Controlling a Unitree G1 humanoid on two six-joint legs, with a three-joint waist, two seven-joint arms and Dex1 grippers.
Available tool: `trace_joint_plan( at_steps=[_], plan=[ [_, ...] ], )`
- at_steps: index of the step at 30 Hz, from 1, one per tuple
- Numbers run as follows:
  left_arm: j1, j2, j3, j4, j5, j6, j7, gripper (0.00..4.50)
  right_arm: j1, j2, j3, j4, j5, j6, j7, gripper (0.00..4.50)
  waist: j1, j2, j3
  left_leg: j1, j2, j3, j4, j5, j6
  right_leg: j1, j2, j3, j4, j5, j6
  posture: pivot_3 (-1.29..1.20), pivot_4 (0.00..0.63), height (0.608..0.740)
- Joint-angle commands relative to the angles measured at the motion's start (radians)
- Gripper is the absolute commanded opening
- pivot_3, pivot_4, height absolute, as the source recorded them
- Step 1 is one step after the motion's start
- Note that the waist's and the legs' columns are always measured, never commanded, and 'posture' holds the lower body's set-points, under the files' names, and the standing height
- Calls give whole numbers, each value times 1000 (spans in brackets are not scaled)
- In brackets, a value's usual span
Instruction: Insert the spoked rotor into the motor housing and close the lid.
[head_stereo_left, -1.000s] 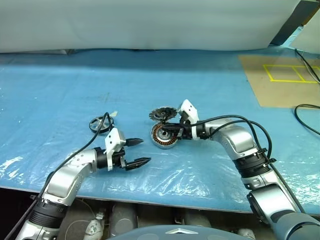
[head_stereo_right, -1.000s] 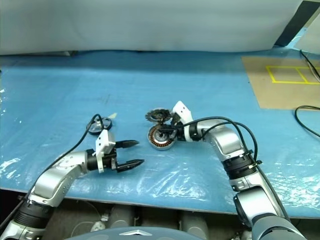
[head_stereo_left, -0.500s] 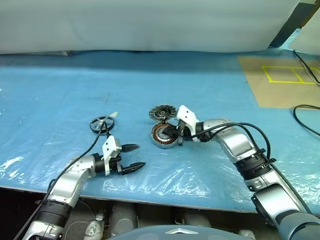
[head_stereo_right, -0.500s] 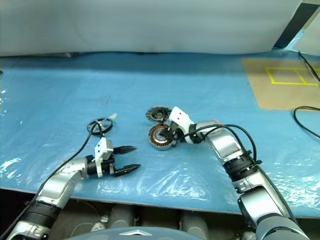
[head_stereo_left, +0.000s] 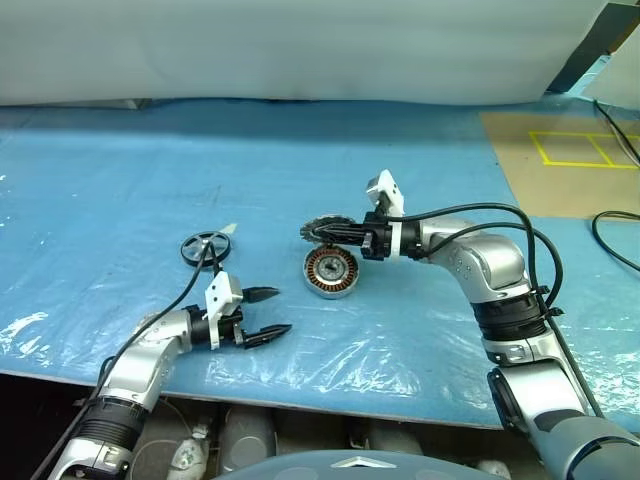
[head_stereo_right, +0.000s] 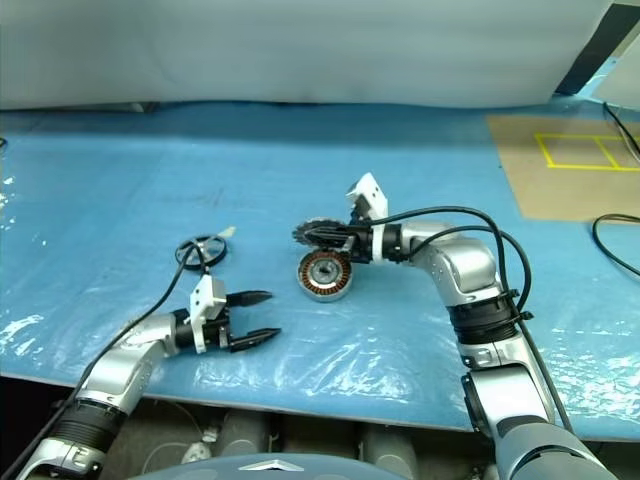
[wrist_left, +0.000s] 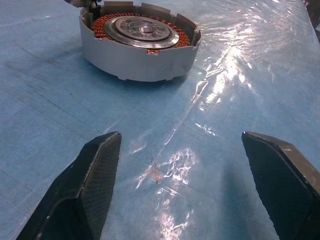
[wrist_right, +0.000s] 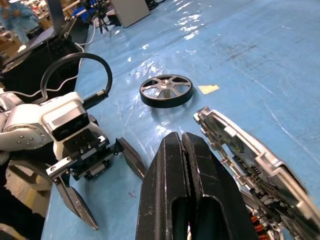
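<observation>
Motor housing (head_stereo_left: 331, 271) upright on the blue-covered desk (head_stereo_left: 120, 180), copper windings and grey hub facing up, nothing inside. Lid (head_stereo_left: 324, 231) tilted on edge just beyond it, at twelve o'clock from the housing, fins showing. Right gripper (head_stereo_left: 335, 233) clenched, fingers pressed together, tips at the lid's near rim; whether pinching it or merely touching, cannot tell. Spoked rotor (head_stereo_left: 205, 245) flat on the desk at nine o'clock from the housing, well apart, with a small pale scrap (head_stereo_left: 226, 229) just beside it. Left gripper (head_stereo_left: 272, 313) released, fingers spread wide, empty, low over the desk at seven o'clock from the housing, aimed toward it.
</observation>
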Motion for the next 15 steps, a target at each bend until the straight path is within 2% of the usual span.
trace_joint_plan(
  at_steps=[1, 4, 8, 12, 15],
  plan=[
    [33, -1, 4, 14, 12, -38, -10, 4040, 40, -42, 94, -2, -76, -70, 24, 31, 0, 0, 0, 0, 0, 0, 0, 0, 0, 0, 0, 0, 0, 0, 0, 0, 150, 740],
    [48, -5, 5, 52, 20, -80, -19, 4040, 71, -55, 159, 53, -157, -139, 9, 31, -1, 0, 0, 0, 0, 0, 0, 0, 0, 0, 0, 0, -1, 0, 0, 0, 150, 740],
    [48, -9, 5, 99, 23, -119, -30, 4040, 82, -48, 178, 103, -202, -187, -3, 31, -4, 1, -1, 3, 0, 1, 0, 0, 0, 1, 0, 2, -1, 0, 0, 0, 150, 740],
    [22, -14, 10, 171, 25, -154, -50, 4040, 82, -45, 153, 85, -175, -171, 12, 31, -3, 1, -1, 6, 0, 1, 0, -1, 2, 4, 0, 2, -1, 0, 0, 0, 150, 740],
    [-29, -5, 26, 253, 20, -172, -84, 4040, 60, -22, 70, 63, -74, -91, 24, 31, 0, 2, -1, 6, 0, 1, 0, -1, 2, 4, 0, 2, 0, 0, 0, 0, 150, 740]
  ],
)
